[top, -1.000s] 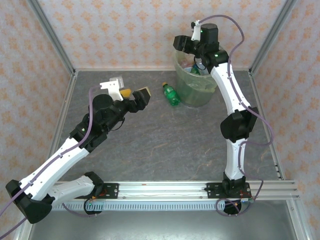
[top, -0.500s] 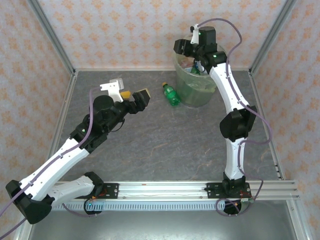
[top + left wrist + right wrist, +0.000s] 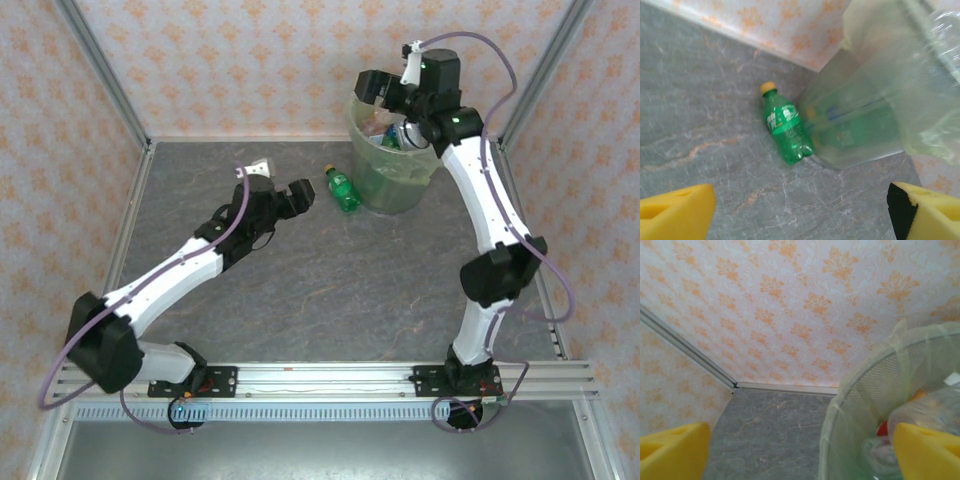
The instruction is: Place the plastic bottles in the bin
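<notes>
Down on the grey table [image 3: 330,290]: one green bottle [image 3: 343,189] lying on its side, yellow cap toward the back wall, base tucked right against the foot of the bin [image 3: 392,192]. Aiming at it from the near left, the left gripper [image 3: 800,215], jaws spread wide, yellow pads [image 3: 675,212] at either edge of the wrist view, nothing between them, well short of the bottle. Bare table between gripper and bottle. Crowding the bottle's right flank, though, the bin's mesh wall and the loose bag liner [image 3: 930,115] hanging over it. Up above the bin's rim, the right gripper [image 3: 800,455], also gaping wide, pads empty. Inside the bin below it, a heap of bottles [image 3: 925,412]: a clear one on top, a red cap [image 3: 882,429] beside it, green showing through the wall. Behind everything, orange-patterned wallpaper [image 3: 790,305] and a metal frame strip [image 3: 685,347] along the corner.
</notes>
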